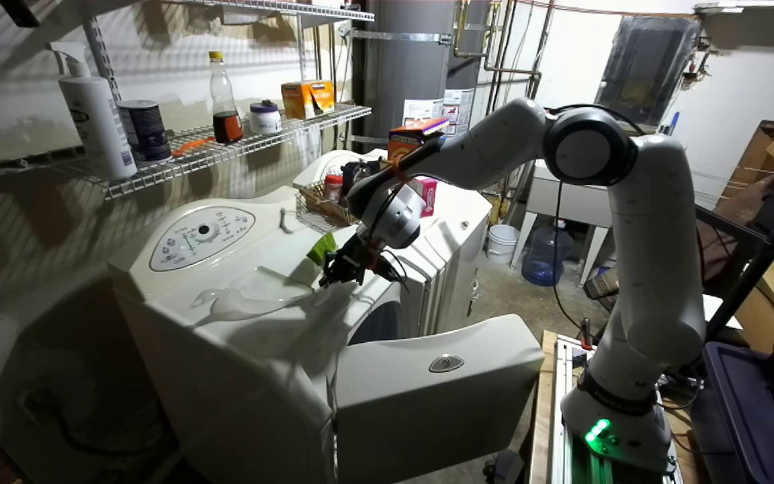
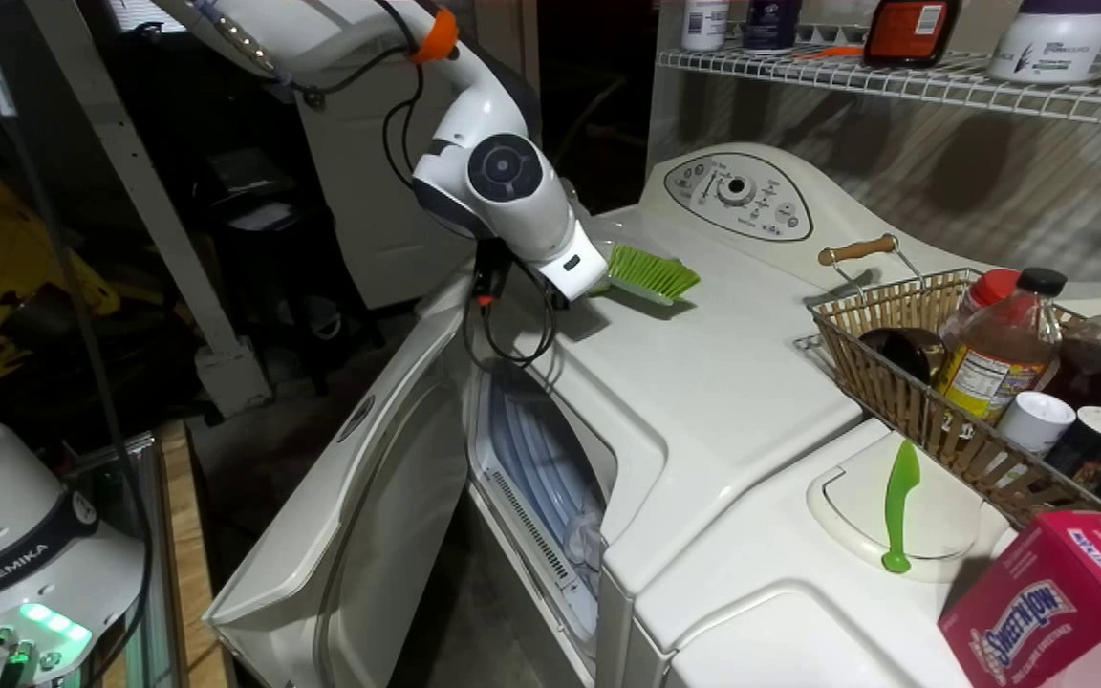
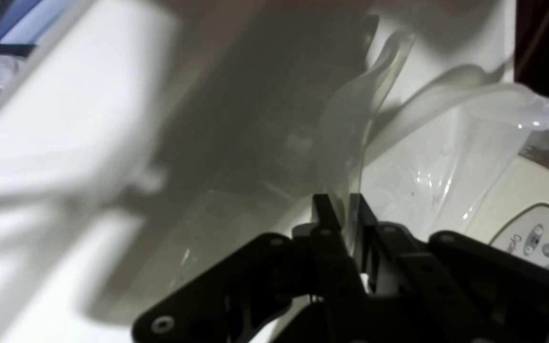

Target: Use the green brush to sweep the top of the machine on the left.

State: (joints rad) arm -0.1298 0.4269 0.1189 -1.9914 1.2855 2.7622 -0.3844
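Wrist view: the Robotiq gripper (image 3: pixel 340 205) is clamped on a translucent plastic handle (image 3: pixel 348 133), its fingers (image 3: pixel 325 214) pinching it from both sides. The handle runs away from the grip and flares toward its far end; whatever it carries at the near end is hidden here. It should be light and fairly stiff, but smooth enough to slip or pivot under sideways drag. The neck close to the working end, where the pinch appears to sit, seems a sensible hold. A clear scoop, probably a dustpan (image 3: pixel 470 157), is just beside it, toward the control panel (image 3: pixel 539 238).

In an exterior view, the green brush (image 1: pixel 320 250) shows right beside the gripper, over the top of the clothes dryer (image 1: pixel 269 245), with the wicker basket (image 1: pixel 323 210) near; the pinched handle looks to be the brush's own. The bristles (image 1: pixel 324 245) are likely soft and springy; the hard, slick dryer top should let them glide.

In an exterior view, the robot's wrist (image 2: pixel 536 225) covers the fingertips. The brush head (image 2: pixel 654 274) shows as a dense lime-green fringe in ridged rows, with a pale translucent edge beneath. Whether the bristles press on the dryer cannot be told. The dryer is off-white and glossy, its oval control panel set in a raised, rounded back.
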